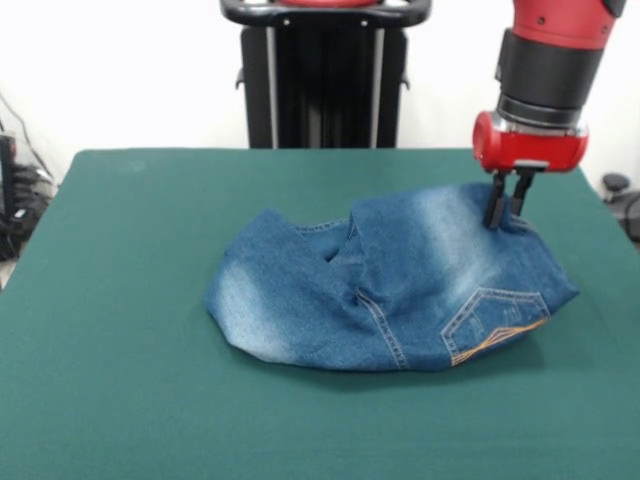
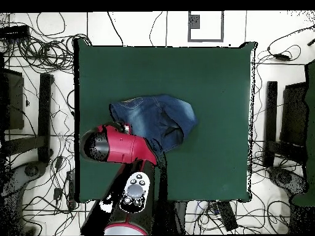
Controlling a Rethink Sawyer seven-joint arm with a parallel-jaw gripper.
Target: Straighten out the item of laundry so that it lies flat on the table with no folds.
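The item of laundry (image 1: 400,290), blue denim jeans with whitish faded patches, lies bunched and folded over itself on the green table (image 1: 120,400), right of centre. An orange-stitched back pocket (image 1: 495,325) faces the near right. My gripper (image 1: 507,212) comes straight down at the heap's far right edge, its two black fingers close together and pinching the denim there. In the overhead view the jeans (image 2: 157,118) lie left of the table's (image 2: 215,74) middle, and the red arm (image 2: 117,146) covers their lower left corner and hides the fingers.
A black pedestal (image 1: 325,75) stands behind the table's far edge. Cables and black stands (image 2: 37,123) surround the table on the floor. Bare green cloth stretches to the left of and in front of the jeans.
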